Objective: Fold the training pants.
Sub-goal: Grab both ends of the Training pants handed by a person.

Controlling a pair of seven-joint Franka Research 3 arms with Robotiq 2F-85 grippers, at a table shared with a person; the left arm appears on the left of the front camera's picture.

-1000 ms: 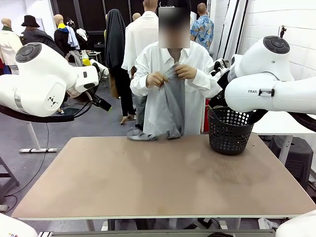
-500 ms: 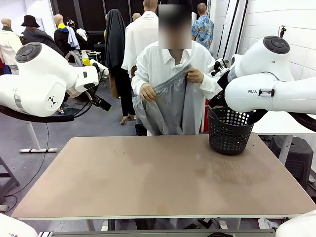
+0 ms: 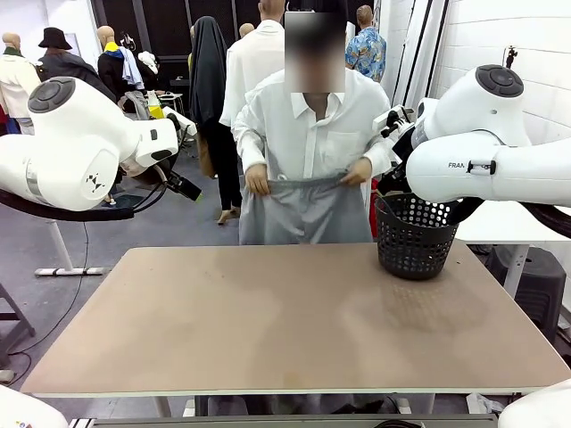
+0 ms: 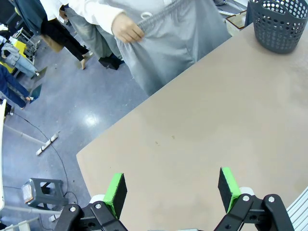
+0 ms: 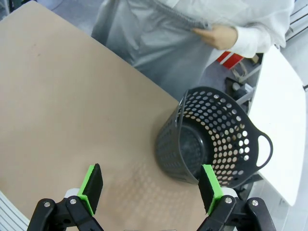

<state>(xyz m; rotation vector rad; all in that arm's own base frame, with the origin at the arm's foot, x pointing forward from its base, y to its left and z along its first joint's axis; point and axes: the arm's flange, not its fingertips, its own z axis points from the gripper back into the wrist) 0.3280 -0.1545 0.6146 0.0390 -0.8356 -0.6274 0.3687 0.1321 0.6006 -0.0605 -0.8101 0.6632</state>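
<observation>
My left gripper (image 4: 172, 180) and right gripper (image 5: 150, 175) stand wide and empty over the table (image 3: 285, 321), while the training pants (image 3: 308, 209) hang at upper centre of the front frame, beyond the far edge, waistband stretched level by the person (image 3: 312, 134).

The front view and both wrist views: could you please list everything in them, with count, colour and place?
training pants: one, light grey, held up by the waistband, hanging behind the table's far edge.
basket: one, black mesh, upright on the table's far right corner, nothing inside.
table: one, brown top, between robot and person.
shirt: one, white, worn by the person.
hands: two, the person's, one gripping each end of the waistband.
left gripper: one, black with green pads, open above the table.
right gripper: one, same colours, open above the table, near the basket.
</observation>
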